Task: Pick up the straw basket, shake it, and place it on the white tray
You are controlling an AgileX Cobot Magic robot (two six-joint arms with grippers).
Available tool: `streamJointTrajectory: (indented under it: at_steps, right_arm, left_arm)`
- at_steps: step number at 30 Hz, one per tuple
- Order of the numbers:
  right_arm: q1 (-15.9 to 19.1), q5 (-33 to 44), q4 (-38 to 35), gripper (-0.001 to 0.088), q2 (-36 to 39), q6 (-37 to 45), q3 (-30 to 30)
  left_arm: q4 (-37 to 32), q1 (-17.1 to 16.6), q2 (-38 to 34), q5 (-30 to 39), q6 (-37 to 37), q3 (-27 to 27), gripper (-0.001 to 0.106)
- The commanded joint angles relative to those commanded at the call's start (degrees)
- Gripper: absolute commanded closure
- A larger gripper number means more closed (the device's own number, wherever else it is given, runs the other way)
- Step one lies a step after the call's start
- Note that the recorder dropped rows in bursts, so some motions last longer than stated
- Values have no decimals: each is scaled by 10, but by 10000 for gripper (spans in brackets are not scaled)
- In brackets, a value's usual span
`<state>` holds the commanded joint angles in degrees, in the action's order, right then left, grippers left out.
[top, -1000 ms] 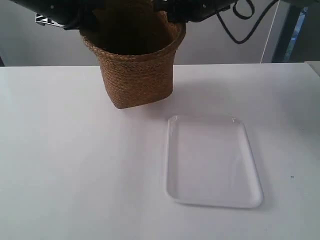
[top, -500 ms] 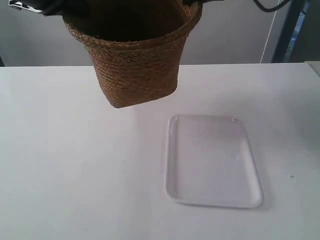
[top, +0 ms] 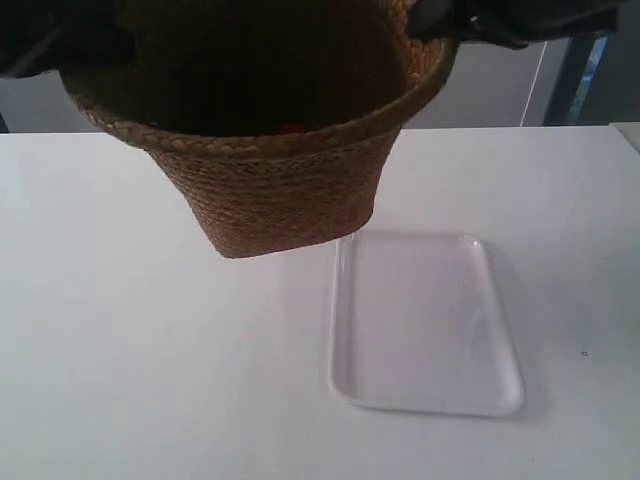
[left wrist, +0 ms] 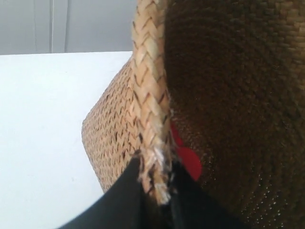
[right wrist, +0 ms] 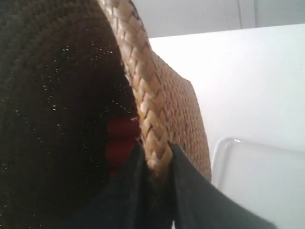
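The straw basket (top: 280, 190) hangs in the air above the table, tilted, with its wide rim near the exterior camera and its base just left of the white tray (top: 425, 320). My left gripper (left wrist: 155, 179) is shut on the braided rim (left wrist: 150, 90), one finger outside the wall and one inside. On the opposite side my right gripper (right wrist: 156, 164) pinches the rim (right wrist: 138, 86) the same way. Something red (left wrist: 188, 160) lies inside the dark interior, also showing as a red patch (right wrist: 121, 140) in the right wrist view. A corner of the tray (right wrist: 257, 181) shows below the basket there.
The white table (top: 120, 350) spreads out around the tray. The arm at the exterior view's right (top: 520, 20) is dark along the top edge. A grey wall and a dark post (top: 585, 80) stand behind the table.
The basket has risen and come toward the exterior camera, looming larger and shifting toward the tray. Both grippers kept their hold on the rim. The tray has not moved.
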<state>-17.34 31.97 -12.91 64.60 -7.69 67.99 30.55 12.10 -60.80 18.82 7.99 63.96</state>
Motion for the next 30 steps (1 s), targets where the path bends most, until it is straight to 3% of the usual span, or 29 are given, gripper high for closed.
streamJointTrajectory:
  at_steps: [5,9,17,24,30]
  right_arm:
    - [-18,-6,-1,868,-92,-16,-87]
    - [-21,-41,-2,868,-138,-29,-140]
    - [-21,-77,-2,868,-181,-27,-204]
    - [-21,-119,-41,868,-210,-27,-248]
    - [-46,-119,-44,868,-211,-27,-276]
  left_arm:
    - [64,0,48,13,22,-25,1053]
    - [76,0,69,67,49,-44,1053]
    - [180,0,124,74,221,-86,1053]
    - [213,0,141,79,260,-141,1053]
    - [355,0,141,73,438,-160,1053]
